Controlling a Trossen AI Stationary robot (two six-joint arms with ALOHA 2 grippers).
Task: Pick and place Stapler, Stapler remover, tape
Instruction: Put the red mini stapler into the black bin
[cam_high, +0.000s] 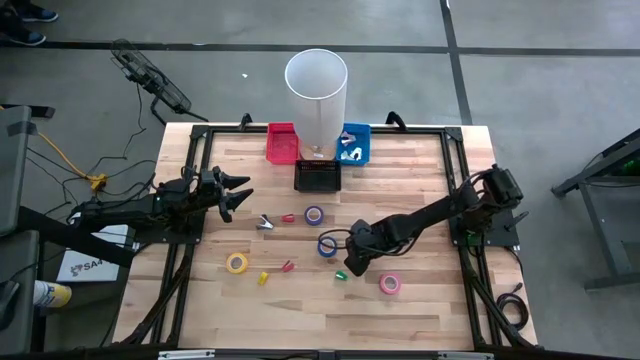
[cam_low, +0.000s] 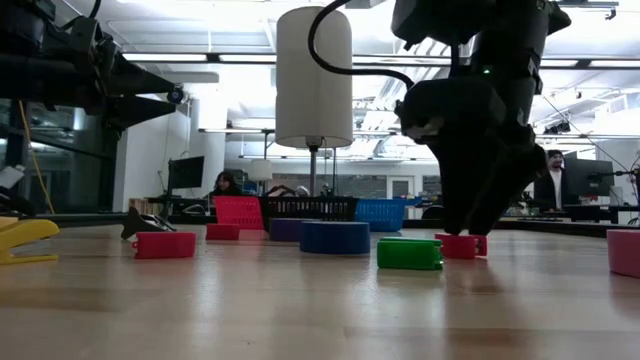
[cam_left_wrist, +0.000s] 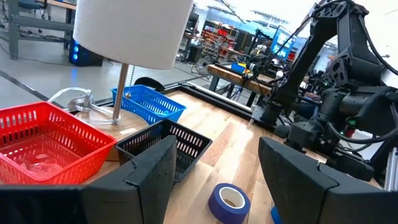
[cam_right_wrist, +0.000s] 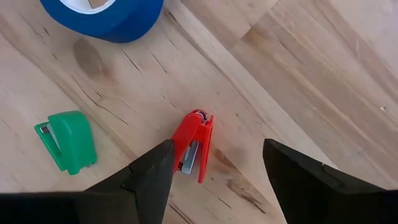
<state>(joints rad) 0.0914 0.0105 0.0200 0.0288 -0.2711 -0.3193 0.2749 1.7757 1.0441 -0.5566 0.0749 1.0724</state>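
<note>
The right gripper is held low over the table's middle, fingers spread wide, nothing gripped. A small red stapler lies on the wood just beyond its fingertips, a green stapler and a blue tape roll close by. The pink tape roll lies to its right, the yellow tape roll well left. The left gripper is kept raised at the left, fingers wide, empty.
</note>
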